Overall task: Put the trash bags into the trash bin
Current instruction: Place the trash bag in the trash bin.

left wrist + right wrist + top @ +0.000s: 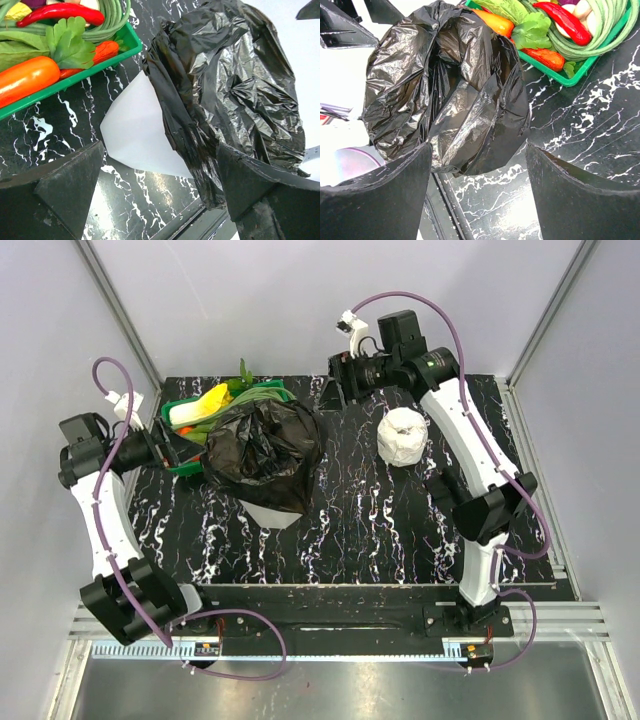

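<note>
The black glossy trash bag (262, 448) is draped over the top of the white trash bin (277, 513), and only the bin's narrower white base shows below the film. In the left wrist view the bag (235, 85) hangs down over the bin wall (140, 130). In the right wrist view the bag (450, 85) sinks into a hollow at the bin's mouth. My left gripper (183, 450) stands open just left of the bin, holding nothing. My right gripper (336, 388) is open behind and to the right of the bin, apart from the bag.
A green basket (178, 468) of toy vegetables sits against the bin's left rear, right beside my left gripper. A white rounded roll of plastic (402, 436) lies to the right of the bin. Grey walls and metal frame rails close in the black marbled table (380, 530).
</note>
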